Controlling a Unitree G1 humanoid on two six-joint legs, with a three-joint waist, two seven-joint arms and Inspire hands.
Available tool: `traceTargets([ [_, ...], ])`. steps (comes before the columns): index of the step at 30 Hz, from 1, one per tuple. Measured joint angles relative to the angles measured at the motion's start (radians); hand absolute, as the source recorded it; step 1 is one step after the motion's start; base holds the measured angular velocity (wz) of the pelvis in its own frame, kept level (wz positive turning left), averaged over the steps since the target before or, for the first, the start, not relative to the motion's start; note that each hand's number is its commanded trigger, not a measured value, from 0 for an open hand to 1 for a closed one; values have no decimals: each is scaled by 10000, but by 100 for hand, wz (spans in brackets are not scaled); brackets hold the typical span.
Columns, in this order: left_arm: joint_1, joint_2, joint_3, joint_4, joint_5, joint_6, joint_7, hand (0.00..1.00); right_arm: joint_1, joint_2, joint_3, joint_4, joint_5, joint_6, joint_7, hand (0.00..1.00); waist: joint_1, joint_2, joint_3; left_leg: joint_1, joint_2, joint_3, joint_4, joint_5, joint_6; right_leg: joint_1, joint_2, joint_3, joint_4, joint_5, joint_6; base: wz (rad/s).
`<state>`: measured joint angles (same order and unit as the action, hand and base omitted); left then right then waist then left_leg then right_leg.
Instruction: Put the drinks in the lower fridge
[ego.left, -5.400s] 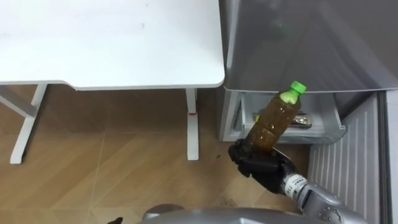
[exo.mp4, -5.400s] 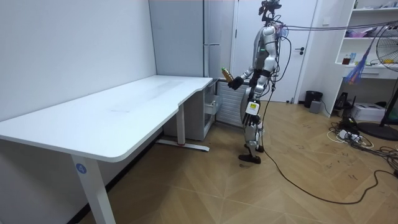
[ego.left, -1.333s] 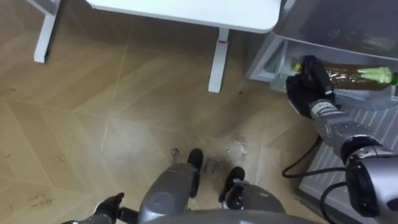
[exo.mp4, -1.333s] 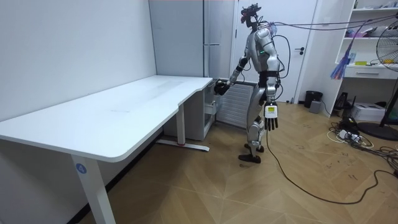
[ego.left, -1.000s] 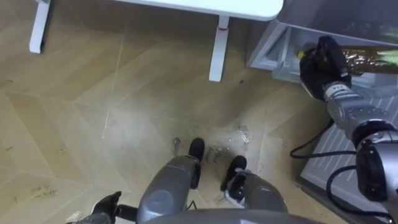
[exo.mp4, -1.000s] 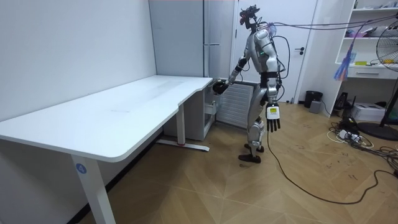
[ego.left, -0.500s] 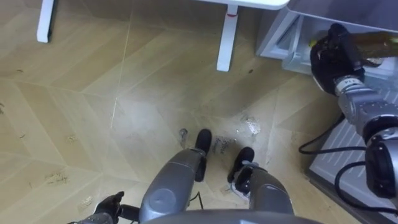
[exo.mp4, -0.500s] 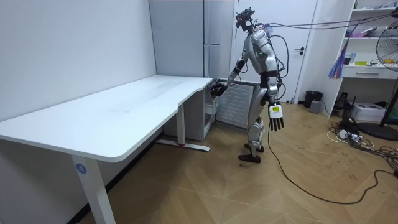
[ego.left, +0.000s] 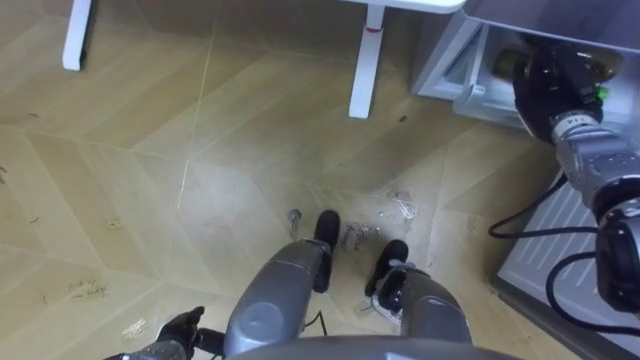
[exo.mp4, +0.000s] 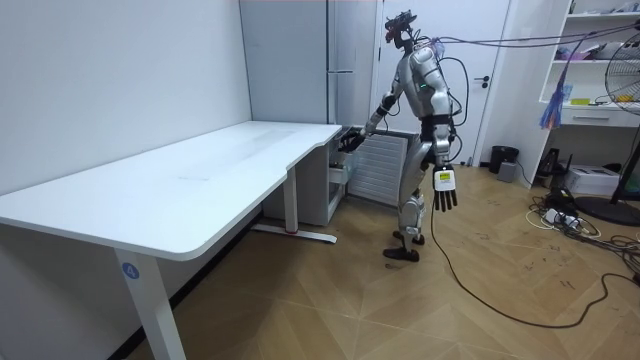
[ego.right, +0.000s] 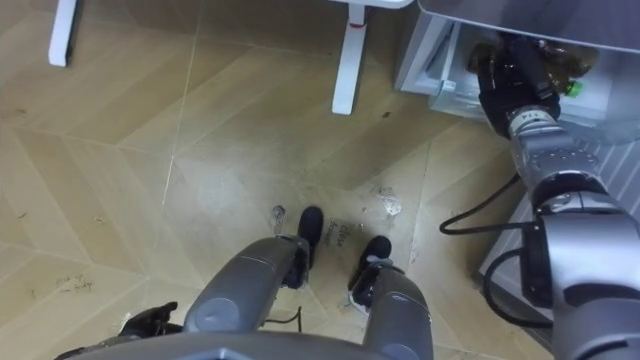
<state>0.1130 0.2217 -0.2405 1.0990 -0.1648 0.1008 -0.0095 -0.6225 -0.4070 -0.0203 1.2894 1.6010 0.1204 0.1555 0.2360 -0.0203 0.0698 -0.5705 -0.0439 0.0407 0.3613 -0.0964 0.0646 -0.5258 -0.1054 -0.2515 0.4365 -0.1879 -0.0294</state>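
While the right hand clasps the bottle inside the lower fridge drawer, only letting go seems left.

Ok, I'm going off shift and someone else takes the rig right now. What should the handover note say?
Right hand: curled round the bottle, reaching inside the open fridge drawer.
Left hand: open, hanging idle at the robot's side.
Done: bottle is in the drawer, not yet released.
Left: let go, pull the hand out, shut the drawer.
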Motion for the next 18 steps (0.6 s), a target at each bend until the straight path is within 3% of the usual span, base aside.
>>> traceTargets([
  [11, 1, 1, 28, -1, 9, 6, -30, 0, 0, -58, -13, 7, -243, 1, 3, 0, -42, 19, -22, 25, -9, 15, 137, 2, 6, 17, 11, 8, 163, -26, 3, 0],
  [16, -1, 16, 321, -1, 20, 13, -3, 0, 121, -90, -3, 64, -815, 7, 265, 0, -105, 22, -154, 130, -6, -19, 139, 7, 10, 131, 33, 31, 139, -17, -1, 0],
  [18, -9, 17, 392, 6, 25, 11, 10, 0, 228, -91, -2, 64, -1034, 7, 304, 0, -124, 18, -158, 307, -4, -24, 131, 5, 10, 335, 45, 24, 101, -18, 2, 0],
])
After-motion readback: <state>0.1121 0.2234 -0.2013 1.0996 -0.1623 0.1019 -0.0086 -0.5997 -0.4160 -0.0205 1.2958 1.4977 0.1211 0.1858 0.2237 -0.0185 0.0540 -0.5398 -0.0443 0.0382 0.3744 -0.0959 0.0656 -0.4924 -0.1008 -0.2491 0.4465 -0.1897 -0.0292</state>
